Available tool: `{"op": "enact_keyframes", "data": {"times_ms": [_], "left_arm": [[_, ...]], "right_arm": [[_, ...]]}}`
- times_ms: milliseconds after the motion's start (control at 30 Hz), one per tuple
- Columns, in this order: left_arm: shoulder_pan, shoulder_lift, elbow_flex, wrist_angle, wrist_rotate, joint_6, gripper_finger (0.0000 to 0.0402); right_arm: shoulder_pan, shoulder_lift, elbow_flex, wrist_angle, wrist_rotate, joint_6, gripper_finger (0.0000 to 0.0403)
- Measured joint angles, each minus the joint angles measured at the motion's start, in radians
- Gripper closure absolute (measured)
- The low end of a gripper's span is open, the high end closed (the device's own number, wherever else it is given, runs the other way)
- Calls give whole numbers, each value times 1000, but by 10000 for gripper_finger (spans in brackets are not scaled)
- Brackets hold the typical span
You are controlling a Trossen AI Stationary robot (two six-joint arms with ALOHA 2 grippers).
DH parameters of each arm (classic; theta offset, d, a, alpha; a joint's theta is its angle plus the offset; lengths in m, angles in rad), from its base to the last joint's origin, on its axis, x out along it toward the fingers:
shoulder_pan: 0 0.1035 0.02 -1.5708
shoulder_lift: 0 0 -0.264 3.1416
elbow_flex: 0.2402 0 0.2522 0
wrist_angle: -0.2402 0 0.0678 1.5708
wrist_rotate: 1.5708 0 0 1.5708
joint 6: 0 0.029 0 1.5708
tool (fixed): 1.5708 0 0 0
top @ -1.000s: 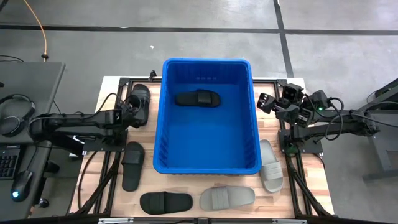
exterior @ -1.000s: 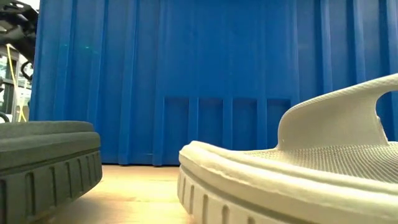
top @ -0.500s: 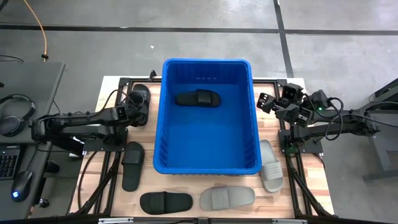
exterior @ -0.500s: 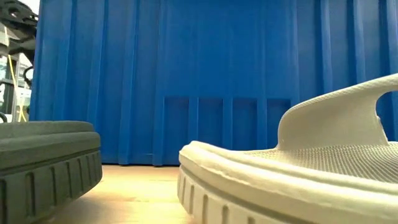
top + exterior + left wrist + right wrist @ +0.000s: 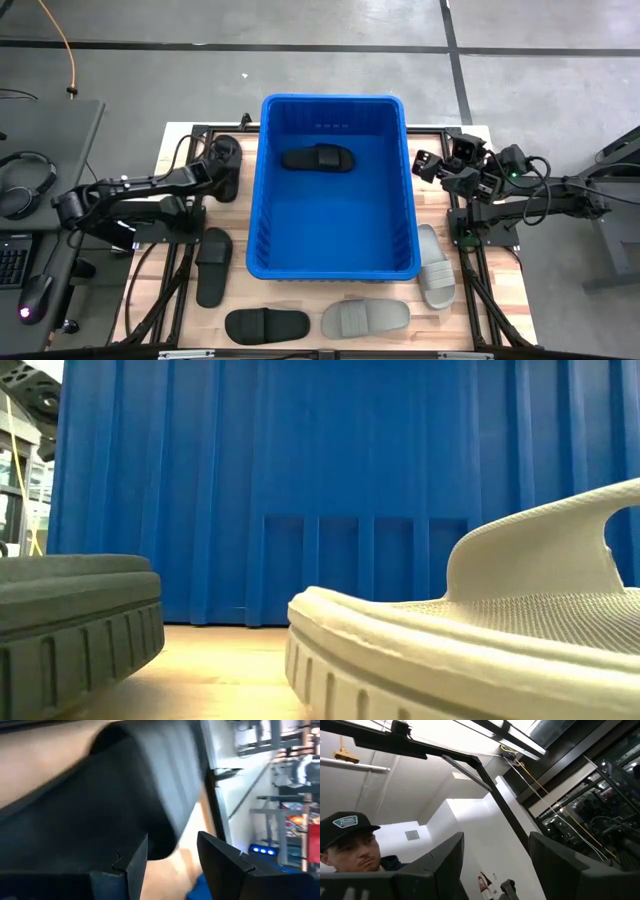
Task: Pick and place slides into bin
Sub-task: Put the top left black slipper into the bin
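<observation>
A black slide [image 5: 231, 150] lies flat on the table at the far left, beside the blue bin [image 5: 262, 200]. My left gripper [image 5: 217, 173] is open right over this slide. In the left wrist view [image 5: 172, 845] the slide [image 5: 100, 815] fills the picture just ahead of the fingers. One black slide [image 5: 318, 158] lies on its sole inside the bin. My right gripper [image 5: 428, 165] is open and empty right of the bin, tipped upward. The low view shows the bin's near wall [image 5: 350, 480]. My left gripper stands open at the black slide, with the slide's edge [image 5: 162, 842] showing between its two fingers. I cannot tell whether the fingers touch it.
Two black slides [image 5: 213, 265] [image 5: 266, 325], a grey slide [image 5: 365, 318] and a light grey slide [image 5: 435, 265] lie on the table near the bin's front. A person's head shows in the right wrist view [image 5: 350, 845], beyond the table.
My left gripper has gone toward the table's far edge and a little toward the bin, ending over the far-left black slide. The slides and the bin have kept still.
</observation>
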Motion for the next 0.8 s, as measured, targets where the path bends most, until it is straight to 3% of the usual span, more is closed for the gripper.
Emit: {"op": "enact_keyframes", "data": {"times_ms": [167,300,600,700,800], "left_arm": [[46,9,0,44,-20,130,240],[98,35,-15,62,32,181,240],[121,91,-112,317,77,227,247],[121,92,-114,358,82,272,283],[122,93,-114,397,81,305,356]], "right_arm": [[0,0,0,-30,0,19,192],[0,0,0,-39,2,26,194],[0,0,0,-68,45,19,191],[0,0,0,-84,69,16,191],[0,0,0,-111,89,-2,189]]}}
